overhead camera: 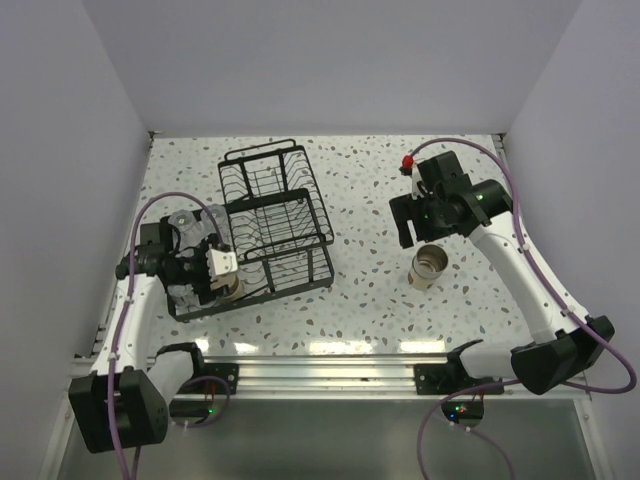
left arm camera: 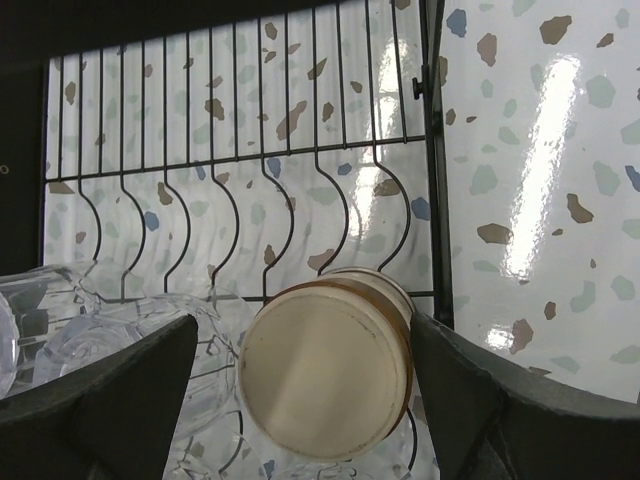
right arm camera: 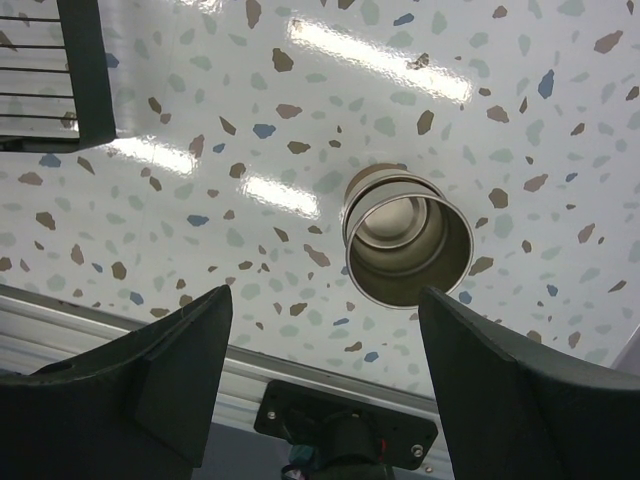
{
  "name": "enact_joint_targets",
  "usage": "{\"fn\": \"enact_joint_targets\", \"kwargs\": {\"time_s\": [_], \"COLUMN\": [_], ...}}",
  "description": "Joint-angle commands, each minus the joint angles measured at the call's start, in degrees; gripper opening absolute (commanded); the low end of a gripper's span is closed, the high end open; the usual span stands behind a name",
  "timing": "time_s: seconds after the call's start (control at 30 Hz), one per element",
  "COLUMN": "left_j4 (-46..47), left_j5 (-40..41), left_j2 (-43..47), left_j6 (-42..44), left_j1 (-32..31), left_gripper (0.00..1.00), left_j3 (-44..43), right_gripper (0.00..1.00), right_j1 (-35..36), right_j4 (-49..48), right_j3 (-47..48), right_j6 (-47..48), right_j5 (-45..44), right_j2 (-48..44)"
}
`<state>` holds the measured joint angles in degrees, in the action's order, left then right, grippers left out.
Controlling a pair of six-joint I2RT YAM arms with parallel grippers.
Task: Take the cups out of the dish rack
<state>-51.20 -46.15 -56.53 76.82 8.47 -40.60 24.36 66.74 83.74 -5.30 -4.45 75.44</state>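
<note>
The black wire dish rack (overhead camera: 285, 215) lies left of the table's middle. My left gripper (overhead camera: 218, 272) is inside its near left end. In the left wrist view the left gripper (left arm camera: 305, 320) is open around a tan cup (left arm camera: 325, 375) standing upside down, cream base towards the camera. The right finger (left arm camera: 480, 400) touches the cup and the left finger (left arm camera: 110, 400) stands apart from it. Clear cups (left arm camera: 90, 325) lie beside it in the rack. My right gripper (overhead camera: 418, 228) is open and empty above a second tan cup (overhead camera: 430, 267), which stands upright on the table (right arm camera: 408, 248).
The rack's wire floor and side (left arm camera: 435, 150) run right of the held-between cup. A corner of the rack (right arm camera: 60, 70) shows far left in the right wrist view. The metal rail at the table's near edge (right arm camera: 300, 365) shows at the bottom of the right wrist view.
</note>
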Motion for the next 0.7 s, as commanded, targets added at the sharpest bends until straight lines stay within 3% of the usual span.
{"fn": "enact_joint_targets", "kwargs": {"time_s": [0.0, 0.2, 0.4, 0.67], "left_j4": [-2.75, -11.09, -18.48, -14.72], "left_j5": [5.91, 3.17, 2.04, -5.08], "left_j2": [-3.40, -7.18, -12.72, -10.27], "left_j6": [4.83, 11.23, 21.24, 20.13], "left_j1": [1.37, 2.95, 11.56, 12.71], "left_gripper": [0.90, 0.85, 0.88, 0.92], "left_j3": [0.44, -1.50, -5.36, -3.70], "right_gripper": [0.79, 0.79, 0.79, 0.79], "right_j1": [-0.19, -0.10, -0.19, -0.19], "right_j4": [-1.08, -1.08, -1.17, -1.35], "right_j3": [0.45, 0.45, 0.28, 0.28], "right_j6": [1.43, 1.52, 1.52, 1.61], "right_j5": [1.63, 1.72, 1.99, 2.08], "right_j2": [-0.91, -1.26, -1.17, -1.00]}}
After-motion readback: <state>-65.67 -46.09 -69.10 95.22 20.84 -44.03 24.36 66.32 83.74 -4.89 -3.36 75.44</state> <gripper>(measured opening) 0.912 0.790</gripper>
